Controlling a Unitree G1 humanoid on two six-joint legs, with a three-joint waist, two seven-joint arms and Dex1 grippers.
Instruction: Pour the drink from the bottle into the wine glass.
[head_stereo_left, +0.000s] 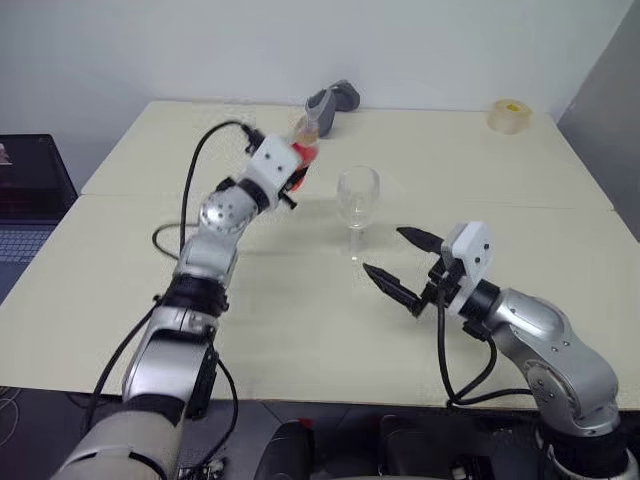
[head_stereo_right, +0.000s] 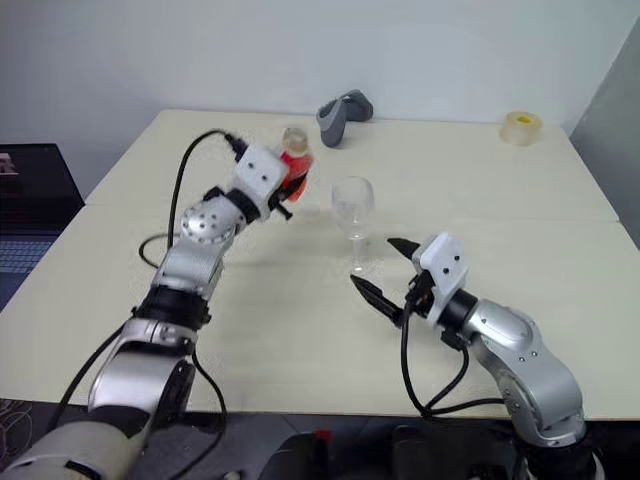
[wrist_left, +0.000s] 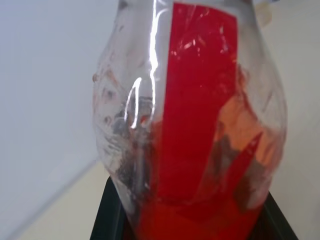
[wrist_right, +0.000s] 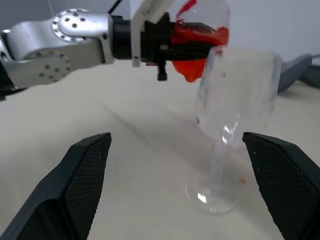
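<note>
Two black-fingered grippers over cream tabletop (head_stereo_left: 300, 340). Left gripper (head_stereo_right: 290, 180) clamped on small clear plastic bottle with bulbous body and red label band (head_stereo_right: 296, 160), held off table, up above and to left of glass. Translucent red-orange liquid (wrist_left: 200, 220) pooled low in bottle near black fingers (wrist_left: 107, 210) in left wrist view; red label wide across the clear wall. Bottle seen tilted behind glass rim in right wrist view, liquid sloshed to one side; cap end hard to make out.

Clear stemmed wine glass with tulip bowl and round foot (head_stereo_left: 358, 205) upright on table near centre, between both arms, bowl looking empty. Not touching bottle or either gripper.

Right gripper (head_stereo_left: 405, 265) spread wide, nothing between fingers, hovering well above table near glass, on robot's right of it. Both dark textured fingers (wrist_right: 85, 170) flanking glass stem in right wrist view, apart from it.

Grey handle-shaped tool (head_stereo_left: 333, 103) lying at far edge of table, behind bottle. Yellowish tape roll (head_stereo_left: 510, 114) at far right corner, well apart from everything. Dark laptop (head_stereo_left: 30, 200) off left side of table.
</note>
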